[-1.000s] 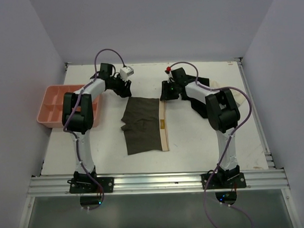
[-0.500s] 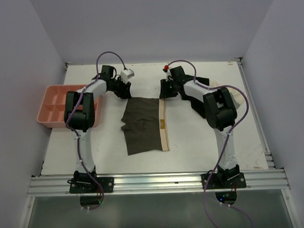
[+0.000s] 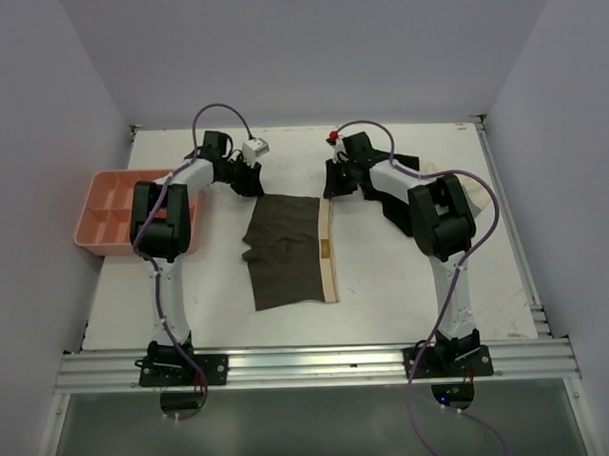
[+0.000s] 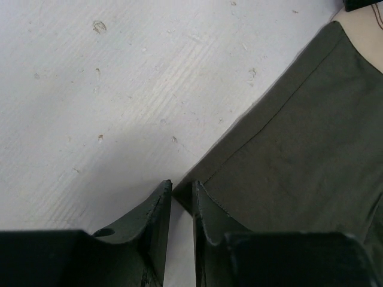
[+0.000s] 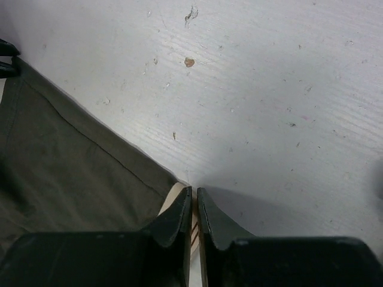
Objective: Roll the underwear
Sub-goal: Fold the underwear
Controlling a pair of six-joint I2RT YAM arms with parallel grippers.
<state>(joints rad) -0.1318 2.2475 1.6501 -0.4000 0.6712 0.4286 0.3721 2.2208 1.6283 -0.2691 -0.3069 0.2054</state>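
The dark brown underwear (image 3: 283, 249) lies flat mid-table, its pale beige waistband (image 3: 328, 249) along the right side. My left gripper (image 3: 249, 183) is low at the far left corner. In the left wrist view the left gripper (image 4: 181, 184) straddles that corner of the underwear (image 4: 299, 137) with a narrow gap, and bare table shows between the fingers. My right gripper (image 3: 330, 187) is at the far end of the waistband. In the right wrist view the right gripper (image 5: 192, 190) is nearly closed, with the striped waistband (image 5: 173, 200) pinched between the fingertips.
A pink divided tray (image 3: 109, 210) sits at the left edge of the table. A black garment (image 3: 399, 207) and a cream garment (image 3: 475, 194) lie at the right, partly under the right arm. White walls enclose the table on three sides.
Both arms have edged slightly toward the far corners of the underwear. The underwear has not moved.
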